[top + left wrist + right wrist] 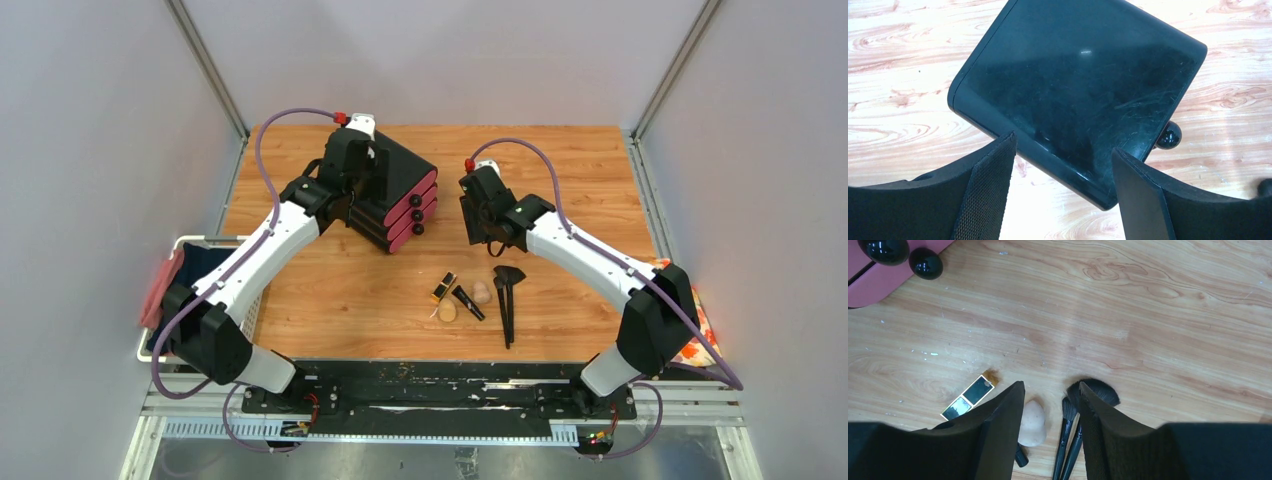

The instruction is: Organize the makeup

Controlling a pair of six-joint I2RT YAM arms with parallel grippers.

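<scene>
Your pale wood-grain tabletop (330, 300) sits between grey panel walls. Nearest the arm bases, the makeup lies in one tight cluster: a near beige egg-shaped sponge (447, 311), a short black tube (467, 302), a small black-and-gold case (443, 287), a far beige egg-shaped sponge (481, 291), and black long-handled brushes (507, 300) just beside.

Over the cluster's far side hangs your right gripper (1050, 390), fingers spread and empty. The far sponge shows between them with brush heads under one finger; descend here and you may pinch a brush too, or flick the tube aside; I'd expect the soft sponge to squirt out of a shallow grip.

Farther back stands the glossy black box with pink drawers (400, 195), all seemingly closed. Your left gripper (1063, 145) hovers spread above its lid, holding nothing; tug a round black knob (1168, 135) unbraced and the box will likely slide.
</scene>
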